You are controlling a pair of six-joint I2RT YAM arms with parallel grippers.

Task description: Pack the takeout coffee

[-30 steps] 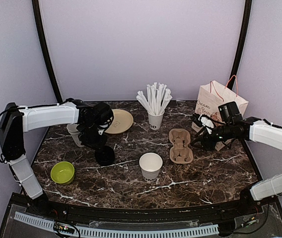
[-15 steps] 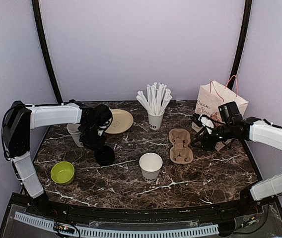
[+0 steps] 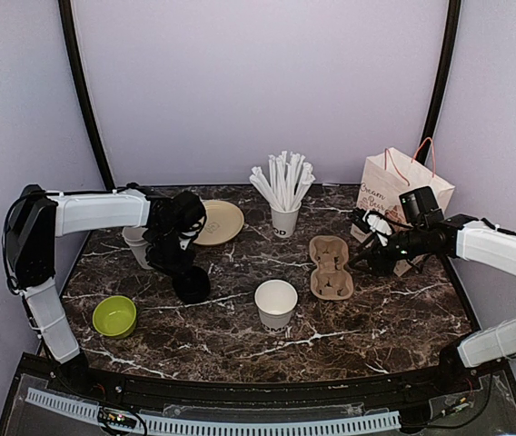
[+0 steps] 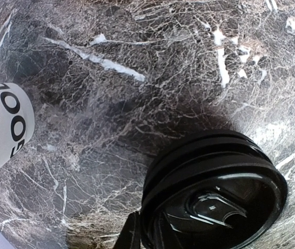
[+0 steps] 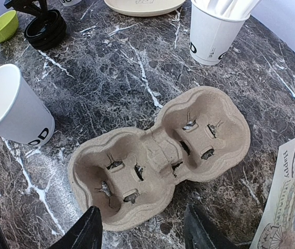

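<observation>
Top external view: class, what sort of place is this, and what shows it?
Probably a mock café takeout counter inside a robot test booth: a cardboard cup carrier, a cup of wrapped straws and a paper carry bag sit on a marble-look table.

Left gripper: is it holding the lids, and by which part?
Cannot tell: one finger of the left gripper is at the lid stack's rim, the other is at the rim's inner side. The right gripper is open and empty.

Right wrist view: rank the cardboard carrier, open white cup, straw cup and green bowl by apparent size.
1. cardboard carrier, clearly largest.
2. open white cup and straw cup: about alike; the straw cup is cropped, so unranked.
3. green bowl, smallest, also farthest.
</observation>
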